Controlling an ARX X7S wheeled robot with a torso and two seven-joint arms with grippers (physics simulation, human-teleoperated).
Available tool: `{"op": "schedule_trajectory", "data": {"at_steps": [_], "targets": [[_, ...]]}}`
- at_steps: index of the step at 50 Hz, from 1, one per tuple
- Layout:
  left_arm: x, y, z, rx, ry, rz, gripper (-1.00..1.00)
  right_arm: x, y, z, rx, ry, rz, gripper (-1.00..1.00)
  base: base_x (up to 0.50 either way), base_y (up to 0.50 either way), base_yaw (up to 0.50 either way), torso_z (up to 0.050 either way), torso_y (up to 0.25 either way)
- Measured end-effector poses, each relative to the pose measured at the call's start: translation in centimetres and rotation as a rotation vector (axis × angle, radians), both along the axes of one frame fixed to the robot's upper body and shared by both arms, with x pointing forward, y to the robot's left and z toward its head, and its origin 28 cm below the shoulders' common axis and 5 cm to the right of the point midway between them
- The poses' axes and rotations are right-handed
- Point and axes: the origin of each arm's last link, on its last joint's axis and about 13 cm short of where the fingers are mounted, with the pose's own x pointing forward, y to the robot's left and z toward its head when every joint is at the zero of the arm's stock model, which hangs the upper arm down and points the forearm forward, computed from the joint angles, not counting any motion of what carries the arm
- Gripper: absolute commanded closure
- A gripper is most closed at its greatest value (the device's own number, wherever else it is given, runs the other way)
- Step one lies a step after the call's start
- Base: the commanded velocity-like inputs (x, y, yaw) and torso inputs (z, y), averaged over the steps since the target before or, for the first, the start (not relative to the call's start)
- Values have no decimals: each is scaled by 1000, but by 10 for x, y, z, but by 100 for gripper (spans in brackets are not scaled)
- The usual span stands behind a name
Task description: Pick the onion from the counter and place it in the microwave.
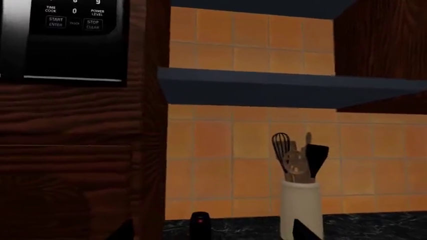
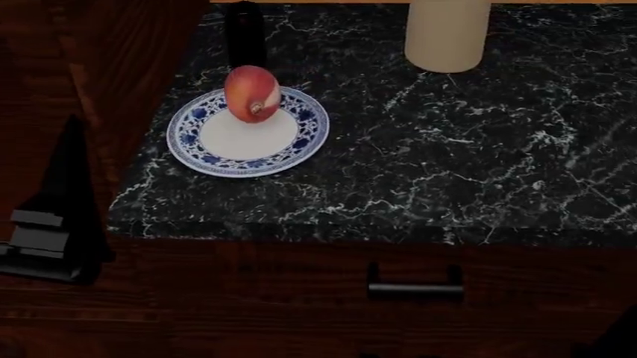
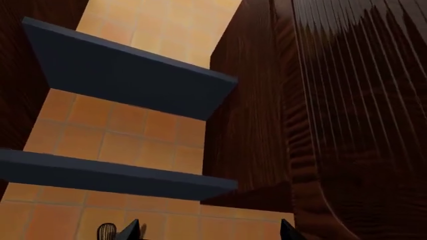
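Observation:
The red-orange onion (image 2: 250,92) rests on a blue-and-white plate (image 2: 309,138) at the left of the black marble counter (image 2: 448,164) in the head view. My left gripper (image 1: 213,235) is open and empty, and only its dark fingertips (image 1: 123,231) show at the frame edge. It faces the wall, with the microwave's control panel (image 1: 73,20) close by. In the head view my left arm (image 2: 60,209) is a black shape beside the wood panel, left of the plate. My right gripper (image 3: 209,234) is open and empty and points up at the shelves. The onion is out of both wrist views.
A cream utensil holder (image 2: 448,33) stands at the back of the counter and also shows in the left wrist view (image 1: 301,200). A black shaker (image 2: 245,33) stands behind the plate. Dark blue shelves (image 3: 120,75) cross the orange tiled wall. A drawer handle (image 2: 415,289) sits below the counter edge.

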Motion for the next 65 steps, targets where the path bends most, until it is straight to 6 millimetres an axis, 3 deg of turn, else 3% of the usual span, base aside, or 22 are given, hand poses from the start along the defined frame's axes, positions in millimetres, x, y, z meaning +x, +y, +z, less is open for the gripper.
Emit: {"op": "schedule_trajectory", "data": {"at_steps": [45,52,60,65], "targets": [[-2,2,1,-18,5,0,-100,3,1,2,-24,16,12,-100,480,-121,0,0,1],[-2,2,0,-23,11,1,-100,3,1,3,-29,16,19,-100,54,0,0,0,2],[-2,4,3,-24,81,-1,-100,3,2,4,-32,14,30,-100,0,0,0,0,0],[-2,9,0,9,231,-38,-100,2,2,2,-29,10,36,-100,0,0,0,0,0]]}}
